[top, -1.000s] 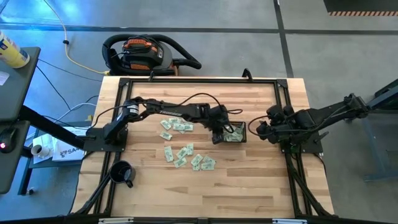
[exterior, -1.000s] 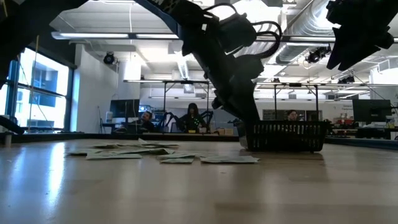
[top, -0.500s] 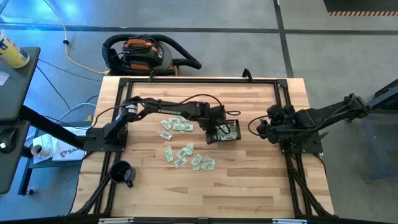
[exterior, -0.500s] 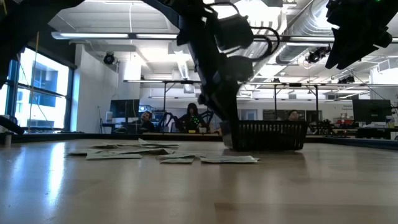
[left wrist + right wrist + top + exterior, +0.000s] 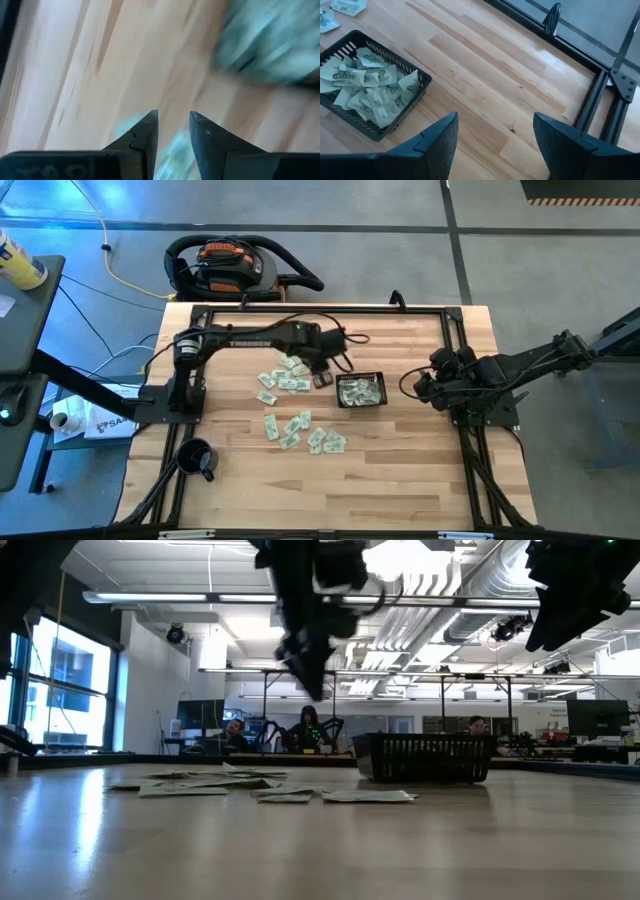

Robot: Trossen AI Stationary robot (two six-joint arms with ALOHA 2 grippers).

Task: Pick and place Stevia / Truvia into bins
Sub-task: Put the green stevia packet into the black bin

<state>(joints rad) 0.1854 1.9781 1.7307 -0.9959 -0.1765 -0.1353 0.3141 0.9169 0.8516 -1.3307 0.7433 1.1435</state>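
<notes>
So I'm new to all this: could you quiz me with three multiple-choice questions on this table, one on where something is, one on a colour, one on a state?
1. Where is the black mug?
A. inside the basket
B. near the table's corner on the left arm's side
C. under the right claw

2. What colour is the basket?
A. black
B. white
C. orange

3. The right claw is:
A. shut on a sachet
B. open and empty
C. inside the basket

Answers:
1 B, the high view shows it by the left arm's corner.
2 A, its mesh walls are black.
3 B, its fingers stand wide apart over bare table, beside the basket of sachets.
</notes>
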